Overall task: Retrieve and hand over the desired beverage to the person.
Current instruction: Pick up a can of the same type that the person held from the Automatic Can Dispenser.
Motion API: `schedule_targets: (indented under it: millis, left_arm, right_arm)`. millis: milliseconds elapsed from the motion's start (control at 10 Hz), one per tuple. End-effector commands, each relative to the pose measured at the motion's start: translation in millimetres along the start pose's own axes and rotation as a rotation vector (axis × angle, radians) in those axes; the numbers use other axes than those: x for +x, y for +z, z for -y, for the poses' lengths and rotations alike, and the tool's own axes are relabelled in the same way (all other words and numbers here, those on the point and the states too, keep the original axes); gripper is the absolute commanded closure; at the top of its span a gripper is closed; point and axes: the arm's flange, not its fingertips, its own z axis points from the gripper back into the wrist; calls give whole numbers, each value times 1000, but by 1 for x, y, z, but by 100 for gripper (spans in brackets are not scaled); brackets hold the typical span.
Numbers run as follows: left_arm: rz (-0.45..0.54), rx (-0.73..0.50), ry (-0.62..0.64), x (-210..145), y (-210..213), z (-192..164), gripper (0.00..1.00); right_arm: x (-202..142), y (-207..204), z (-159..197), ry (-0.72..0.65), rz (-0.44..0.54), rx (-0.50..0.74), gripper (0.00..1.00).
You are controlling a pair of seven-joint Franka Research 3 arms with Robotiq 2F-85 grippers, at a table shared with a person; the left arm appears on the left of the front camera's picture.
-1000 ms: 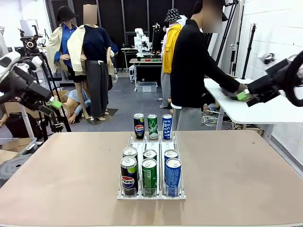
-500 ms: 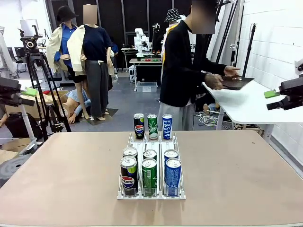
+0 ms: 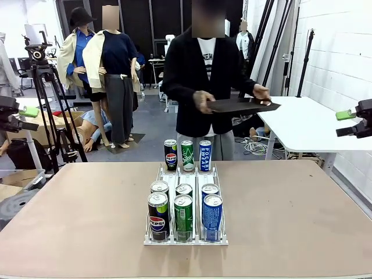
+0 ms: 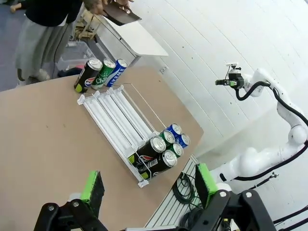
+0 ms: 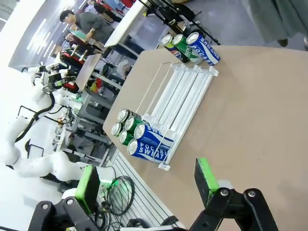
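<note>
A white three-lane rack (image 3: 185,239) stands mid-table with black Pepsi cans (image 3: 158,215), green cans (image 3: 183,217) and blue Pocari cans (image 3: 212,216) at its near end. Three more cans (image 3: 187,156) stand at its far end. The person (image 3: 200,75) faces me across the table, holding a dark tray (image 3: 241,106) in both hands. My left gripper (image 3: 23,116) hangs high at the far left, open and holding nothing (image 4: 149,185). My right gripper (image 3: 347,123) hangs high at the far right, open too (image 5: 147,183). Both wrist views look down on the rack (image 4: 120,122) (image 5: 180,94).
The tan table (image 3: 290,221) has bare room on both sides of the rack. A white side table (image 3: 302,125) stands behind at the right. A camera tripod (image 3: 43,75) stands behind at the left.
The person has turned from the side table to face my table, bringing the dark tray along. Both arms drew back toward the picture's edges a second ago and now hold almost still.
</note>
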Motion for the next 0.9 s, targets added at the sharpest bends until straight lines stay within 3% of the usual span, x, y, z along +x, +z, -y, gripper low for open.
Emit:
schedule_targets:
  millis: [0,100,200,800]
  left_arm:
    - [3,-16,-39,3,1,0,0]
    - [2,-4,-63,2,2,0,0]
    - [-7,0,-2,2,-2,0,0]
    - [-7,0,-2,2,-2,0,0]
  right_arm:
    - [0,-6,-1,35,29,80,0]
    - [0,0,0,0,0,0,0]
    - [0,0,0,0,0,0,0]
    - [0,0,0,0,0,0,0]
